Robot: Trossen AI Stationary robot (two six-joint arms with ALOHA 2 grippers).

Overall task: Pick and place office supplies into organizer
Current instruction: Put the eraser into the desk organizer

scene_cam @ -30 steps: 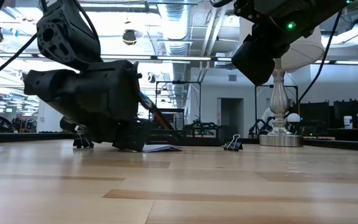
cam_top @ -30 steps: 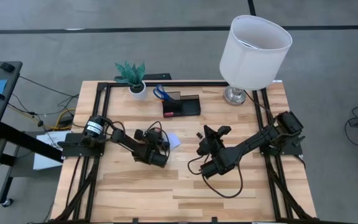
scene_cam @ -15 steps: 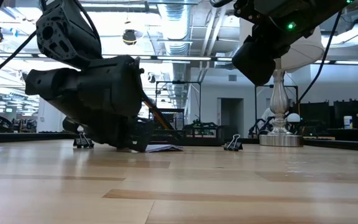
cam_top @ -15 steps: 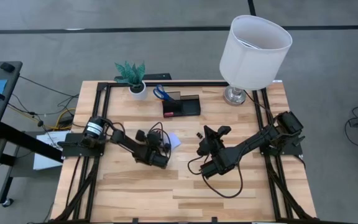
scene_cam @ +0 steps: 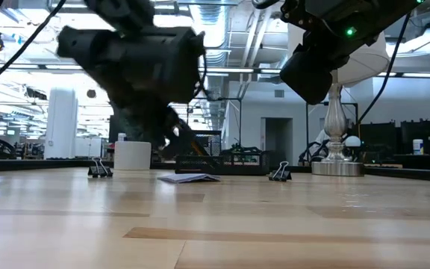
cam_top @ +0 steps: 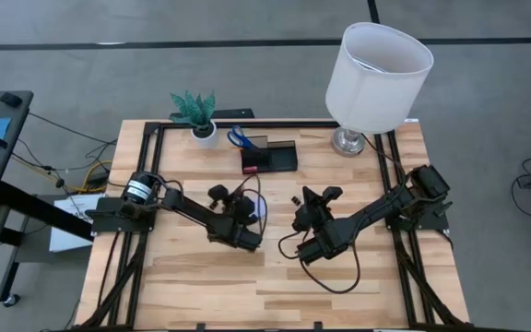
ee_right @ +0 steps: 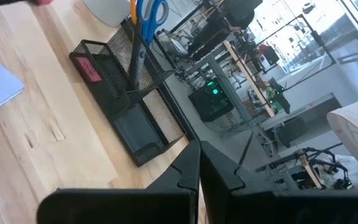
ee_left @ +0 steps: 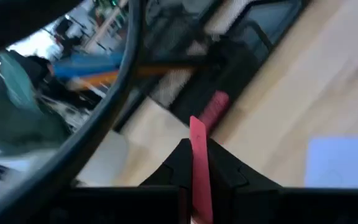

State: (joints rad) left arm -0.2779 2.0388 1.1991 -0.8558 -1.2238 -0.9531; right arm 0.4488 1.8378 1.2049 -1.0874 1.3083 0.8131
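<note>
The task looks partly done. The organizer [cam_top: 268,158] sits at the far side of the table [cam_top: 275,286], beside the white plant pot [cam_top: 205,135] and short of the lamp [cam_top: 376,69]. The blue-handled scissors [ee_right: 146,12] and a wooden pencil [ee_right: 132,11] already stand in its taller compartment, and something red lies in the lower part, seen through the mesh in the right wrist view (possibly the small red bit, though I cannot tell for sure).

The left gripper [ee_left: 197,180] is raised off the table near its middle, its fingers pressed together on a thin red thing [ee_left: 199,165], which sticks out between the tips and points toward the organizer in the left wrist view. So this item is picked but not yet placed; it is well apart from the tray.

Still out on the table are the pale note pad [scene_cam: 187,178], lying flat just beside the left gripper in the high view, and two black binder clips [scene_cam: 279,172], one near the middle and one [scene_cam: 100,170] off toward the left arm's side in the low view. I do not see the black pen or a second pencil clearly.

The right gripper [ee_right: 199,163] hangs above the table right of centre, fingers closed on nothing, waiting.
</note>
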